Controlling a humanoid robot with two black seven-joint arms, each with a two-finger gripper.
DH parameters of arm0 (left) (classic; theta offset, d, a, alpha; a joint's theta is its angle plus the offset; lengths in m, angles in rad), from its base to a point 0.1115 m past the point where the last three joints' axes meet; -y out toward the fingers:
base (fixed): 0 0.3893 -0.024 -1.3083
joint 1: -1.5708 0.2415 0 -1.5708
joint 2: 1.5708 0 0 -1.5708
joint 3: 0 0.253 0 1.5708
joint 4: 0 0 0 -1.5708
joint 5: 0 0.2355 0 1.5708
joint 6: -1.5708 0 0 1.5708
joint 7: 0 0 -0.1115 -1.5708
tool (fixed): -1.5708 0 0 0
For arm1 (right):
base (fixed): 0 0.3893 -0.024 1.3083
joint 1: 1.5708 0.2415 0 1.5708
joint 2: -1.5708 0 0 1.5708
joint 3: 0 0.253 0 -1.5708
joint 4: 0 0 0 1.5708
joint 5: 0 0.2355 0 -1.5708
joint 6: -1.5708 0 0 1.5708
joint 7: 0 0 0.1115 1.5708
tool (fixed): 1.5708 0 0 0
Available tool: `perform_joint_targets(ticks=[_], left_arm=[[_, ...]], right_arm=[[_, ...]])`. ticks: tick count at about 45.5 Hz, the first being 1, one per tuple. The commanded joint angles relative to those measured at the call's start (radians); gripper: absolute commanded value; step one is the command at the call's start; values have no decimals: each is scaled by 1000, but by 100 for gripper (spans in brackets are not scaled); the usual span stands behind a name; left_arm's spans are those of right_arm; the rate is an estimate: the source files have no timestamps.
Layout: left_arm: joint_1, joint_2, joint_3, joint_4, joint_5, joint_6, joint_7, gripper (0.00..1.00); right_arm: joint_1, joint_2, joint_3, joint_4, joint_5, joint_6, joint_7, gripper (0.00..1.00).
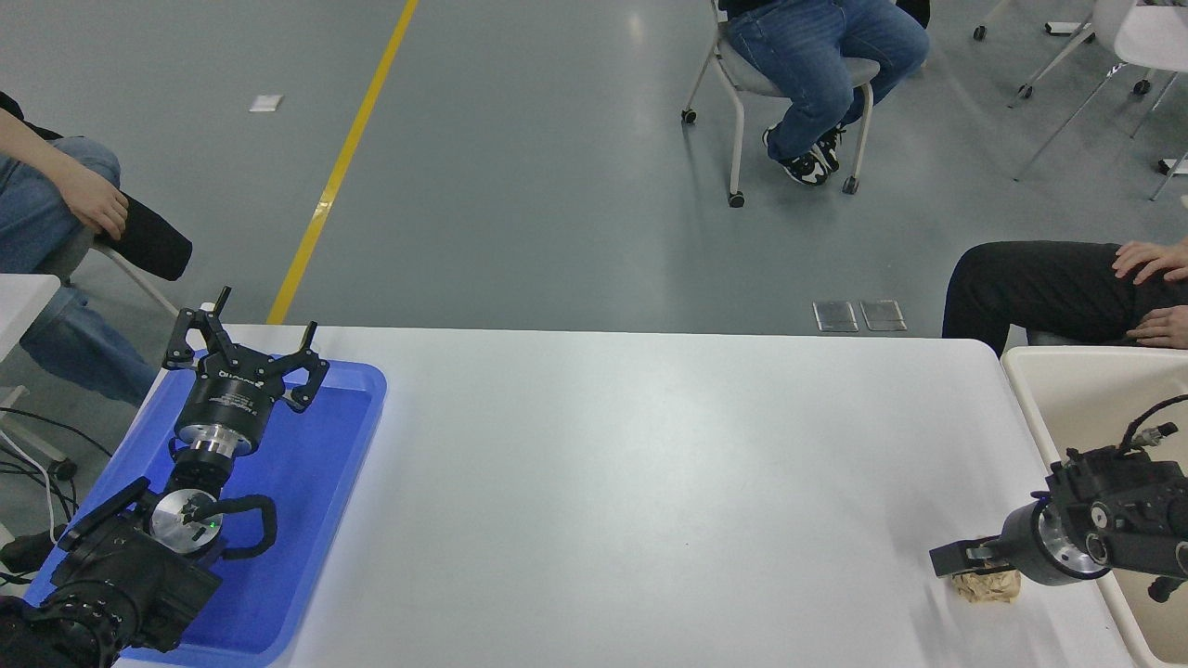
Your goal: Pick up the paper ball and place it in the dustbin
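Note:
The tan, wrinkled paper ball (989,586) lies on the white table near its front right corner, close to the dustbin. My right gripper (956,560) comes in from the right edge, points almost straight down and sits right over the ball, partly covering its top. Whether it grips the ball does not show. The cream dustbin (1030,401) stands off the table's right end, with my right arm crossing its rim. My left gripper (249,336) is parked open and empty over the blue tray at the lower left.
A shallow blue tray (325,482) lies at the table's left end under the left arm. A person's knees and hands (1151,260) are close behind the dustbin. Other people sit at the far left and far back on chairs.

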Motion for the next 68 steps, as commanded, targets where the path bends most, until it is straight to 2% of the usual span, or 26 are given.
perform_joint_targets(ticks=[1, 2, 3, 4, 5, 15, 27, 44, 68], left_arm=[[0, 0, 0, 1, 0, 0, 0, 100], [0, 0, 0, 1, 0, 0, 0, 100], [0, 0, 0, -2, 0, 0, 0, 100], [0, 0, 0, 1, 0, 0, 0, 100], [0, 0, 0, -2, 0, 0, 0, 100], [-2, -3, 0, -2, 0, 0, 0, 100], [-2, -3, 0, -2, 0, 0, 0, 100], [-2, -3, 0, -2, 2, 0, 0, 100], [-2, -3, 0, -2, 2, 0, 0, 100]], right_arm=[[-13, 6, 4, -12, -1, -11, -3, 37], [-13, 4, 4, -10, -1, -11, -3, 32], [-12, 3, 4, -10, -3, -11, -3, 22], [-12, 1, 4, -9, -1, -11, -1, 7], [-10, 0, 4, -7, -3, -11, -1, 0], [80, -71, -23, 78, -17, -1, 0, 0], [456, -192, -195, 316, -12, 52, -1, 0], [968, -183, -414, 484, 40, 248, -3, 0], [1186, -114, -565, 527, 40, 314, -3, 0]])
